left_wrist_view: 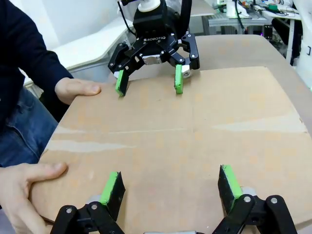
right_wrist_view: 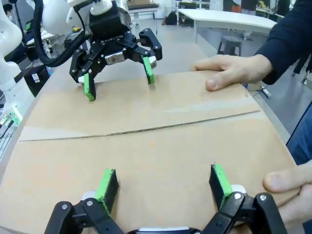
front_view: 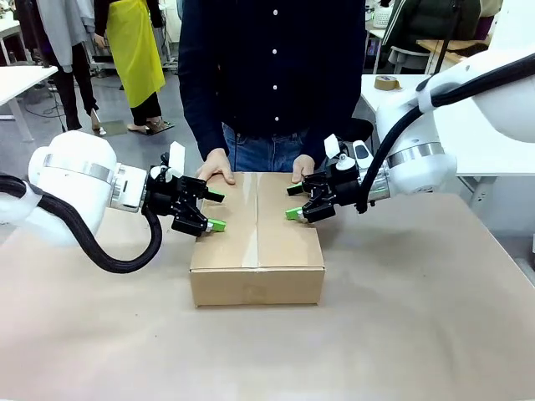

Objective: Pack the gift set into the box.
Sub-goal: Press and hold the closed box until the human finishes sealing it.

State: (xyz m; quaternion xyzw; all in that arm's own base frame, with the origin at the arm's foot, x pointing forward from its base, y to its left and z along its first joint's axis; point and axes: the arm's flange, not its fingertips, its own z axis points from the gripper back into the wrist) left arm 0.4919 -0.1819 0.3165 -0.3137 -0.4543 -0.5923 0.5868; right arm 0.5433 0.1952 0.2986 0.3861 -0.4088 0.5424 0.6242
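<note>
Rectangular cardboard box lies under left claw and right claw, both spread apart.

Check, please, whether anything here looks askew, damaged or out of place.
Nothing stands out: the box sits square, flaps shut flat; the person's hands rest on its far edge; the left gripper and right gripper are open.

My left gripper and my right gripper are showing black, with bright green pads, on white arms. The box is looking plain brown, the table tan. The person is wearing a dark navy shirt and blue jeans.
</note>
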